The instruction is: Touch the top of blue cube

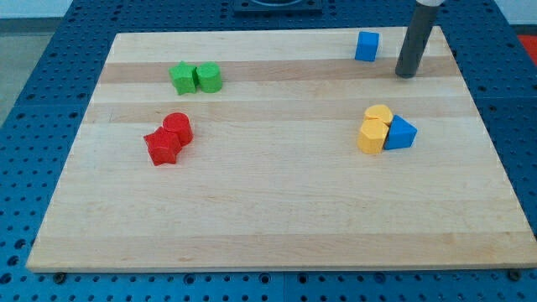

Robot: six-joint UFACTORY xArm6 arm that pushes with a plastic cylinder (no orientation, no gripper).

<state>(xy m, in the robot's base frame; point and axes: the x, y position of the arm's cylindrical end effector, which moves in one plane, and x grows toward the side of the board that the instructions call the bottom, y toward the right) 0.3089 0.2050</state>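
Observation:
The blue cube (367, 46) stands near the view's top right on the wooden board (277, 210). My tip (406, 75) is on the board just to the right of the cube and slightly lower, a small gap apart from it, not touching. The dark rod rises from the tip to the view's top edge.
A blue triangular block (400, 133) touches two yellow blocks (373, 130) at the right middle. A green star block (181, 78) and a green cylinder (208, 78) sit together at the upper left. A red cylinder (178, 128) and a red star block (162, 148) sit at the left.

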